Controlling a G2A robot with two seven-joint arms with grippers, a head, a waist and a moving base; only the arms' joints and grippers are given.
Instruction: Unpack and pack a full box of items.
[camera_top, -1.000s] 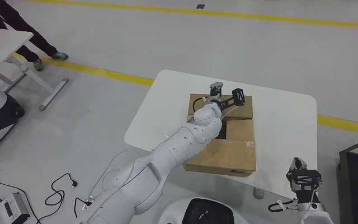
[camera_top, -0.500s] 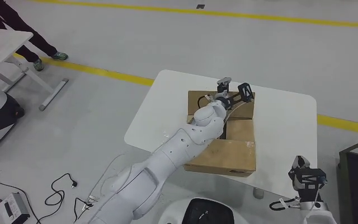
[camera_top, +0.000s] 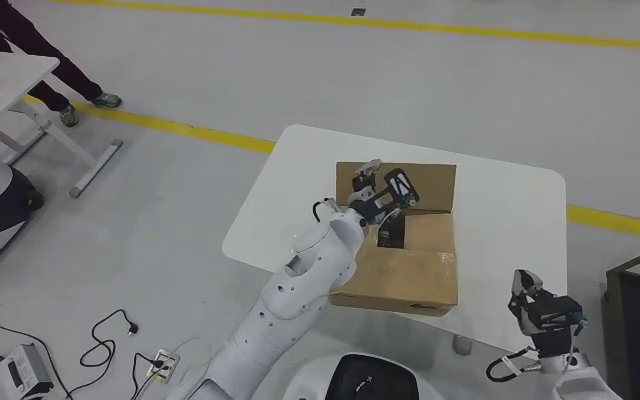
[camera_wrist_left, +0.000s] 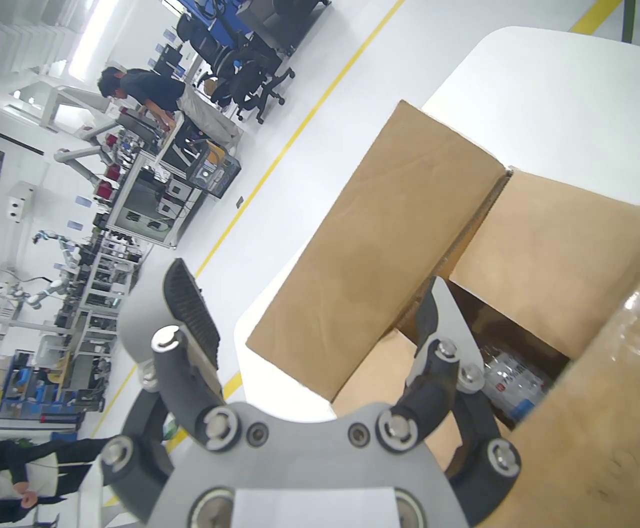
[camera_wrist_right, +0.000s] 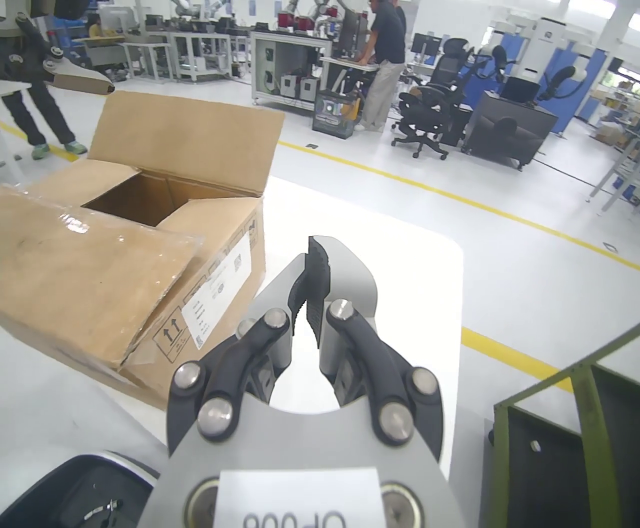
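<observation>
Brown cardboard box (camera_top: 400, 275), flaps open, sat midway on the white counter (camera_top: 500, 200), its opening just below the left tool (camera_top: 385, 183), spread and empty, while the clenched right tool (camera_top: 535, 300) hung well apart off the near-right corner.

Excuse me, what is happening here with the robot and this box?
The robot is busy at a cardboard box on a white table. The left gripper hangs over the box's open part, jaws open and empty. The far flap stands up, and a clear bottle shows inside. The right gripper, jaws shut, is near the table's edge, apart from the box.
</observation>
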